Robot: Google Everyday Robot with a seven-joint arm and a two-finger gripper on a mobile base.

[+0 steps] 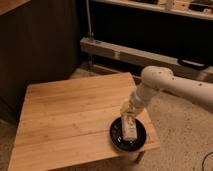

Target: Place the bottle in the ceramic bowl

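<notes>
The ceramic bowl (116, 136) is a shallow glossy black bowl near the front right corner of the wooden table (65, 120). The white-cream bottle (129, 128) hangs from my gripper over the bowl, its cap end pointing up toward the arm. My gripper (128, 111) is at the end of the white arm, which reaches in from the right, directly over the bowl's far rim at the bottle's upper end. It holds the bottle.
The bowl sits close to the table's right and front edges. A speckled floor (185, 135) lies to the right. A dark shelf unit with a grey rail (130, 52) stands behind, and a dark panel (35, 50) at back left.
</notes>
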